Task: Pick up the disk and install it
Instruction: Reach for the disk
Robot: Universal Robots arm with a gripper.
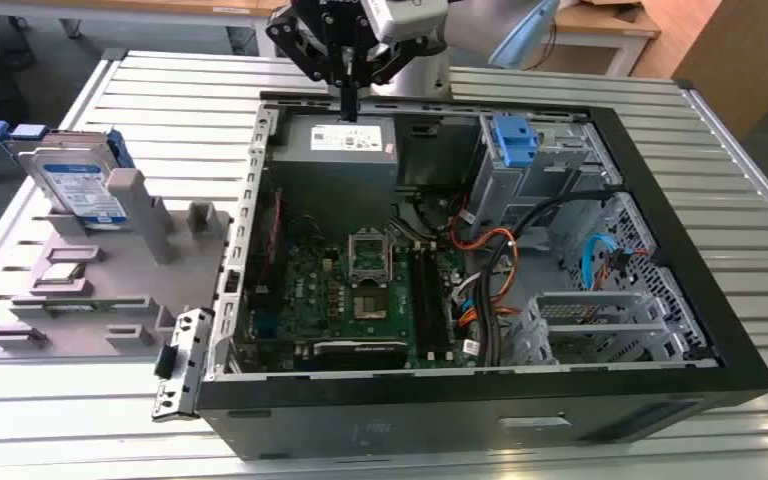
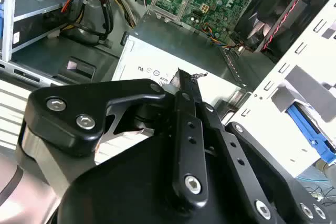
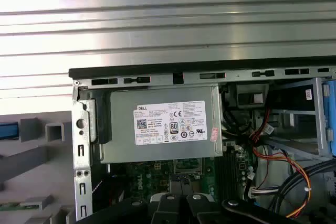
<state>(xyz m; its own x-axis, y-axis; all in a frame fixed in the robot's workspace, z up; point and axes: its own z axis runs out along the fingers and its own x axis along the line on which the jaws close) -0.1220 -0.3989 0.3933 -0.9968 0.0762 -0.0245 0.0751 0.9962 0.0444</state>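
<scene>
Disk [image 1: 75, 185] is standing on edge in a grey moulded fixture [image 1: 137, 235] on the exterior view's left. It is sitting outside the computer case and well apart from the gripper [image 1: 348, 108]. Its blue-and-white label is facing the camera, and a blue side rail [image 1: 115, 150] is showing along its far edge.

Slatted metal table [image 1: 131, 75] is carrying everything. Open tower case [image 1: 724, 340] is lying on its side on the table with its interior facing up, just beside the fixture.

Inside the case:
- Green motherboard [image 1: 357, 285] is covering the middle of the case floor.
- Grey power-supply box [image 1: 337, 140] with a white sticker is sitting against the far wall, and is showing in both wrist views [image 3: 157, 124] [image 2: 152, 59].
- Blue plastic bracket [image 1: 515, 140] is sitting in the drive cage at the far end, toward the exterior view's right.
- Orange and black cables [image 1: 491, 245] are running between that cage and the board.

The arm is reaching in from the far side of the table. The gripper is pointing down over the power-supply box, close to the case's far wall. Contact with the box cannot be told. Its fingers [image 2: 188, 124] are pressing together with nothing between them. In the second wrist view the gripper's tip [image 2: 182, 77] is lying over the white sticker.
</scene>
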